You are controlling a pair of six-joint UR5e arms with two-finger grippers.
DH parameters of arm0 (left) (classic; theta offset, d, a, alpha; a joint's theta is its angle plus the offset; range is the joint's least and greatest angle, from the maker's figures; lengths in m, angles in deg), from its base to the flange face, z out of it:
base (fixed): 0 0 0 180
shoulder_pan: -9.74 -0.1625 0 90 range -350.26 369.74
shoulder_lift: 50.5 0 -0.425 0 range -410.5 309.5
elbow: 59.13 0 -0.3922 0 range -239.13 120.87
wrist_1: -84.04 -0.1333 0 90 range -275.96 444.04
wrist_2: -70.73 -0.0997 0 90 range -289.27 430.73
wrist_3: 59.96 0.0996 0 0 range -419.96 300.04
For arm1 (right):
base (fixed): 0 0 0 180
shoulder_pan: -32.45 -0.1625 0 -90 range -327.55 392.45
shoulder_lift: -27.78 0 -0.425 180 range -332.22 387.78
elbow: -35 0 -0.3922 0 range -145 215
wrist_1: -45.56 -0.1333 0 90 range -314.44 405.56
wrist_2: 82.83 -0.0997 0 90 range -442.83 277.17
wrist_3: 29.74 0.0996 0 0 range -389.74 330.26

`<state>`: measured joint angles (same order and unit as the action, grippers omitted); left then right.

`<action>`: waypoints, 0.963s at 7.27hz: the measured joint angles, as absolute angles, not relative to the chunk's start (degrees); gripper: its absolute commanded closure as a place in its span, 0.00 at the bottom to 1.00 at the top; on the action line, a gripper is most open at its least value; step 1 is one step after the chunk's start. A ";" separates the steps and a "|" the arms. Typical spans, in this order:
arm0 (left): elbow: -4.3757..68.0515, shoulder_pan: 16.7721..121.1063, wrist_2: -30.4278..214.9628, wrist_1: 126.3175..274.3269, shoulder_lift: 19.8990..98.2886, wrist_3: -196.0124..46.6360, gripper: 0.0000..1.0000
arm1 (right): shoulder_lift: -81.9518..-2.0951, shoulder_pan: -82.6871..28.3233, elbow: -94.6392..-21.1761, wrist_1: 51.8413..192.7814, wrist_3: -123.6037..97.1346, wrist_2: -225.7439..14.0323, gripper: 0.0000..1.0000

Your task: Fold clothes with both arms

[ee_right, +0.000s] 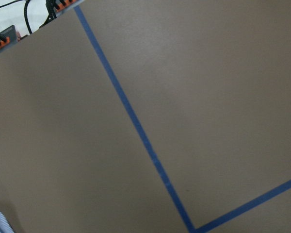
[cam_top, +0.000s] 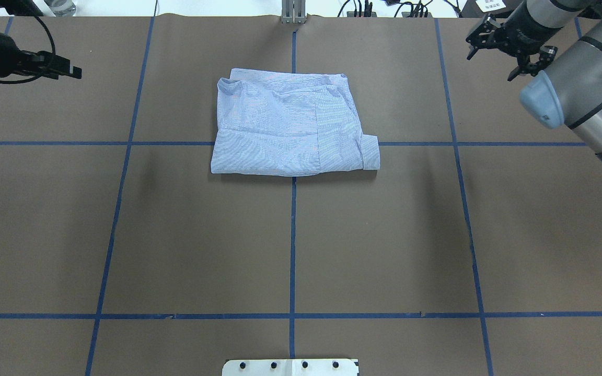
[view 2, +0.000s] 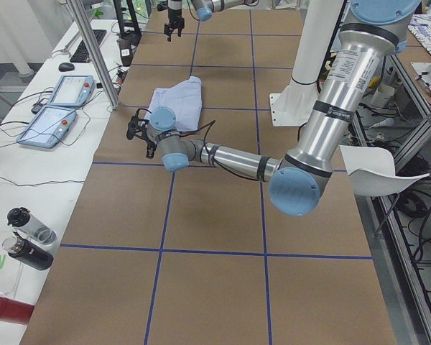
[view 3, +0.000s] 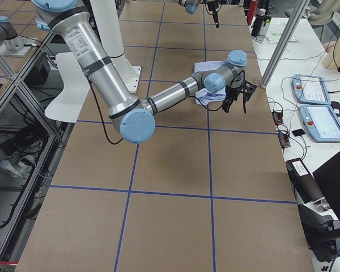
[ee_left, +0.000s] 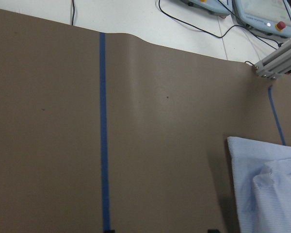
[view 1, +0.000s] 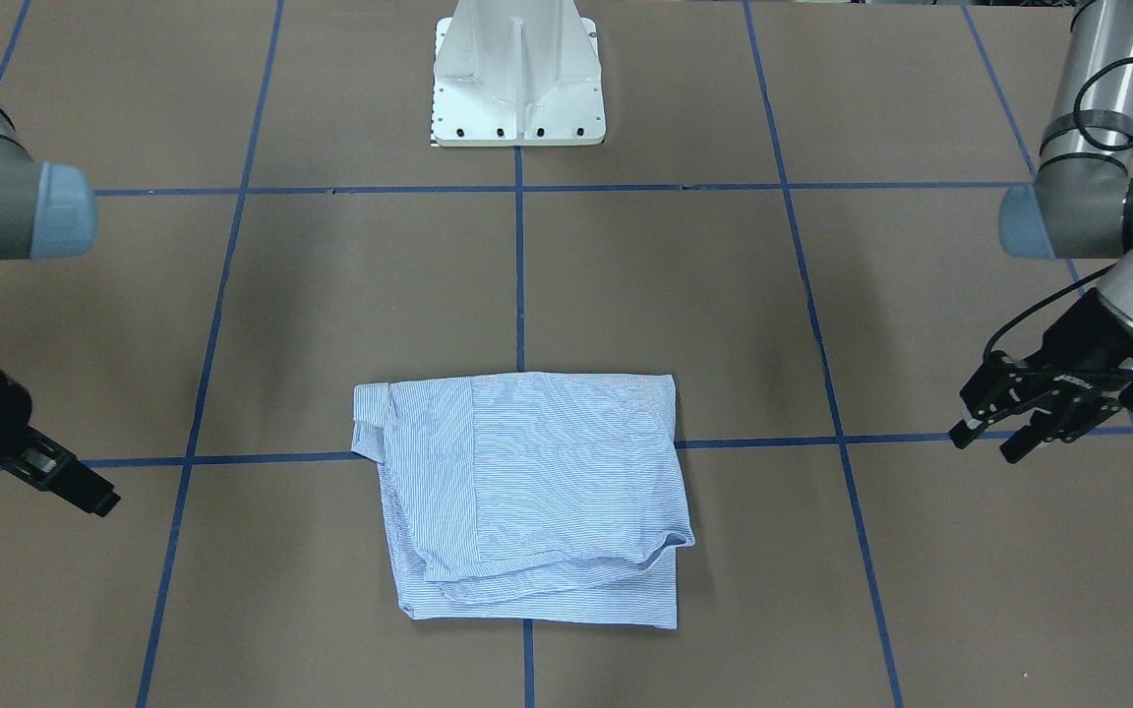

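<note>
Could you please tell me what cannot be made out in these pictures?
- Shirt: any buttons or label are folded under or too small in every view.
- Shirt, exterior right view: largely hidden behind the right arm.
- Right end effector: side-on in the front view, so its finger gap is hidden; absent from its wrist view.

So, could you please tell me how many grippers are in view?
2. The left gripper hangs clear of the shirt on one side, the right gripper on the opposite side; neither touches it.

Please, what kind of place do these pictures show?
Most likely a robotics laboratory: a table marked with a blue tape grid, teach pendants on the side bench, and a white robot pedestal standing on the table.
</note>
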<state>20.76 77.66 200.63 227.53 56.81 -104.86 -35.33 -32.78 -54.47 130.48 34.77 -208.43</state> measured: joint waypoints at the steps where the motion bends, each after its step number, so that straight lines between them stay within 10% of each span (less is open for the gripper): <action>1: 21.29 80.83 202.68 225.65 54.31 -96.61 0.30 | -39.99 -34.62 -57.34 132.11 25.62 -209.21 0.00; 7: 31.77 93.16 208.94 203.94 42.81 -61.99 0.26 | -61.88 -50.91 -62.62 133.15 -21.22 -216.92 0.00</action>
<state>31.77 93.16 208.94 203.94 42.81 -61.99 -61.88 -50.91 -62.62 133.15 -21.22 -216.92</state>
